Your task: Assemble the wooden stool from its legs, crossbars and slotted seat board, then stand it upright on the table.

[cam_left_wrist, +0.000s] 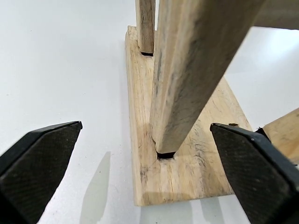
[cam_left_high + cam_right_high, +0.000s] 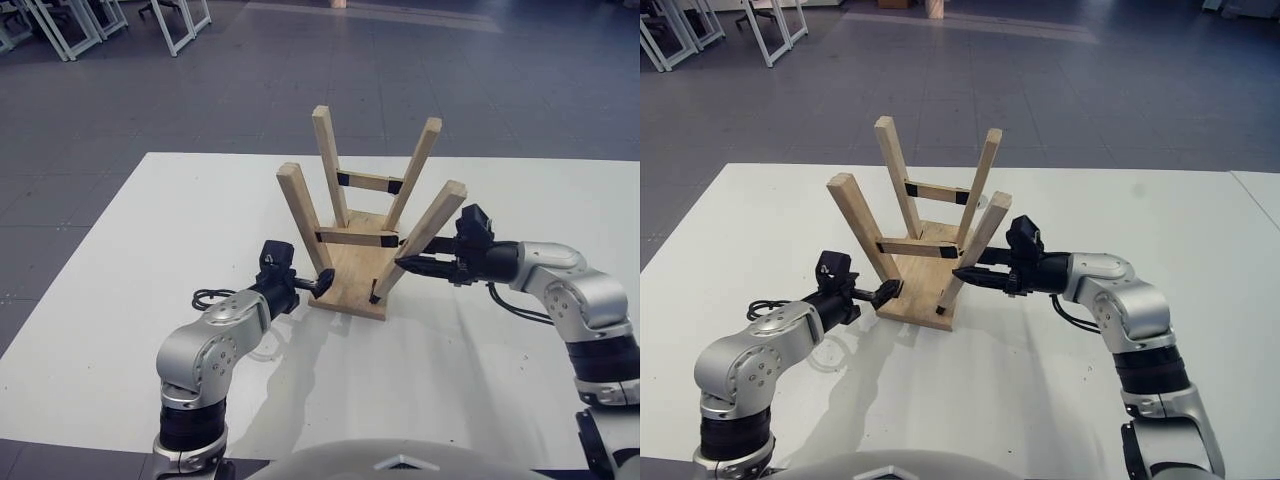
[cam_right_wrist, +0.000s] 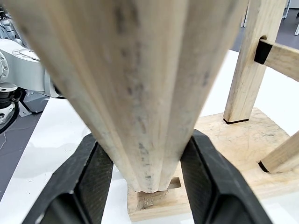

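Note:
The wooden stool stands upside down on the white table, its seat board flat on the top. All the legs point up, but the near right one is not yet joined to its crossbar. My right gripper is shut on the near right leg about halfway up. In the right wrist view its fingers press both sides of that leg. My left gripper is open at the base of the near left leg. The left wrist view shows that leg between the spread fingers, which do not touch it.
A black cable lies looped on the table beside my left arm, and another trails by my right arm. There is free table room to the left and right of the stool. White metal frames stand on the floor far behind.

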